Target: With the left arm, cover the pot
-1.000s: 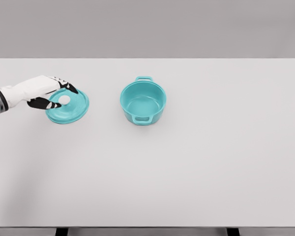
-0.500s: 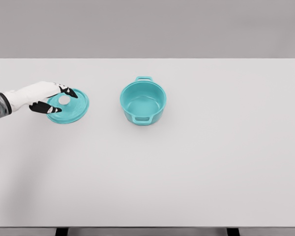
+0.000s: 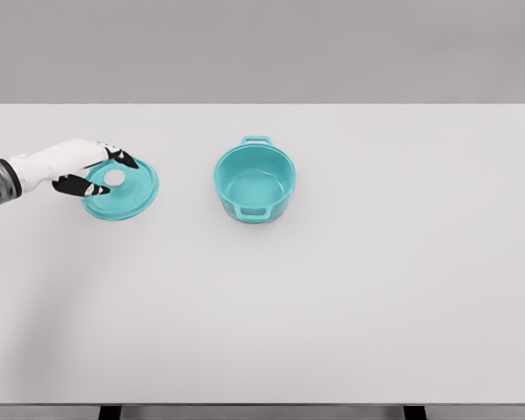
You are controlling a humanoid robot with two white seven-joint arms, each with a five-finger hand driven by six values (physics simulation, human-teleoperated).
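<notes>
Fingers [image 3: 122,158] of the left hand [image 3: 80,166] are spread around the white knob [image 3: 115,178] of the teal lid [image 3: 122,190], thumb on the near side, others on the far side, bracketing it without clearly pinching yet, presumably to lift by the knob. That lid lies flat on the white table [image 3: 350,297], at far left. Well apart to its right stands the open teal pot [image 3: 255,181], uncovered, waiting.
</notes>
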